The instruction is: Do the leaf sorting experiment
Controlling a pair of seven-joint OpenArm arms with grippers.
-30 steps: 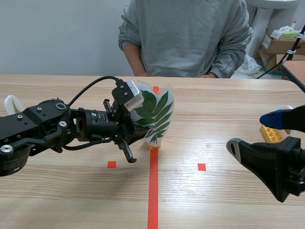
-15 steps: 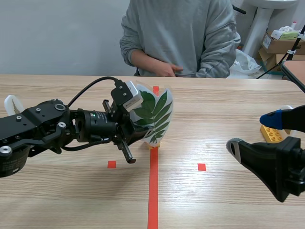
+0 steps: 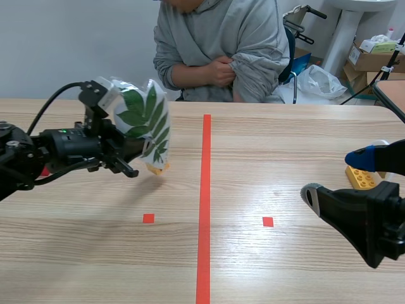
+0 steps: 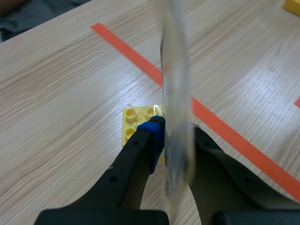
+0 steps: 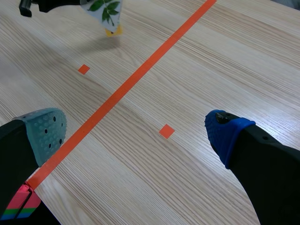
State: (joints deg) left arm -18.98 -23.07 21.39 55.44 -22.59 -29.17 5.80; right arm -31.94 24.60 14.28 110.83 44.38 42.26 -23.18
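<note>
The wooden table (image 3: 266, 158) is divided by a long orange-red tape line (image 3: 204, 209) that runs from the near edge to the far edge. I think it makes two sides for the sorting. A person in a grey sweatshirt (image 3: 221, 44) sits behind the far edge.

The left gripper (image 4: 173, 131) is clenched on the leaf card (image 3: 144, 120), a clear laminated sheet with a green compound leaf inside. It pinches the sheet low, just above the yellow brick (image 4: 136, 122) that is fixed under it as a foot. This grip keeps the card upright. The card is now on the left side of the line, toward the far part of the table. From the shadow below it, it seems to hang a little above the wood, not yet set down.

The right gripper (image 5: 136, 126) rests near the right edge with its fingers spread wide and nothing between them. Another yellow block (image 3: 361, 178) lies just behind it.
</note>
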